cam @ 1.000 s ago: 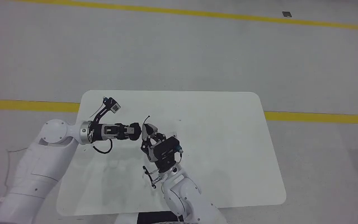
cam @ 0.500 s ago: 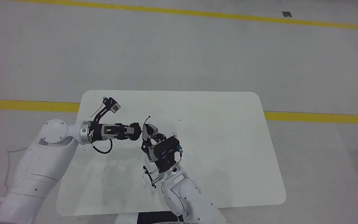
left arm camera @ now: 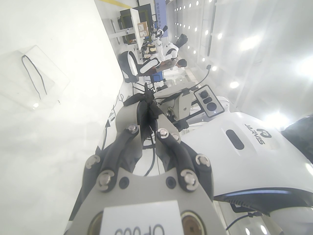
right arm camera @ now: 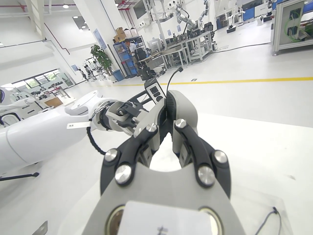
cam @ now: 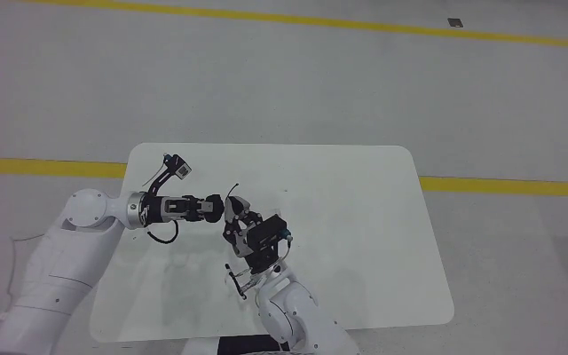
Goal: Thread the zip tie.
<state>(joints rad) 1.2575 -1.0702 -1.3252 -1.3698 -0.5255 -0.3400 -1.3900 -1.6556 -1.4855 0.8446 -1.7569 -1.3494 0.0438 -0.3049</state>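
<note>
Grey flooring with yellow lines surrounds the white surface (cam: 355, 177) in the top view. Nearer its left edge than its right, the left hand (cam: 216, 206) and the right hand (cam: 232, 213) are met tip to tip above it, and the zip tie (cam: 233, 189) is held between them.

From the left wrist, the left hand (left arm camera: 146, 110) is seen closed on a black part of the zip tie (left arm camera: 146, 93). A spare tie (left arm camera: 33, 74) lies on a clear sheet (left arm camera: 56, 84).

From the right wrist, the right hand (right arm camera: 167, 108) is seen closed on the zip tie (right arm camera: 171, 79), whose head (right arm camera: 180, 69) stands free above the grip.

Threading is judged not yet done, as no closed loop is seen. Against the earlier frames, both hands have kept their place, and only a slight turn of the right wrist is noted.
</note>
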